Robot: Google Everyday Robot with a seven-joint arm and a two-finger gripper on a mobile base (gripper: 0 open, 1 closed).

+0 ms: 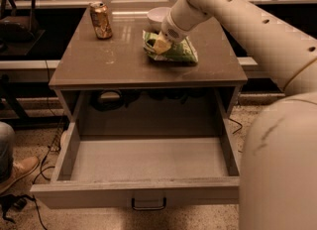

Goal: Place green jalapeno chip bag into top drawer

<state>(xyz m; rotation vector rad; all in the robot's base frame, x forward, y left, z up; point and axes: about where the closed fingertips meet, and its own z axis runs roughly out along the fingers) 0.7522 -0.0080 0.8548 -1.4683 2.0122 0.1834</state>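
The green jalapeno chip bag (177, 51) lies on the cabinet top (114, 60), right of centre and just in front of a white bowl (157, 16). My gripper (161, 43) reaches down from the upper right and sits on the bag's left end, touching it. The top drawer (136, 185) is pulled wide open below the cabinet top. Its inside shows nothing in it, and its dark loop handle (148, 205) is at the front centre.
A drink can (100, 20) stands upright at the back left of the cabinet top. My arm's large pale links (277, 149) fill the right side, beside the open drawer. A person's shoe (17, 170) and cables lie on the floor at left.
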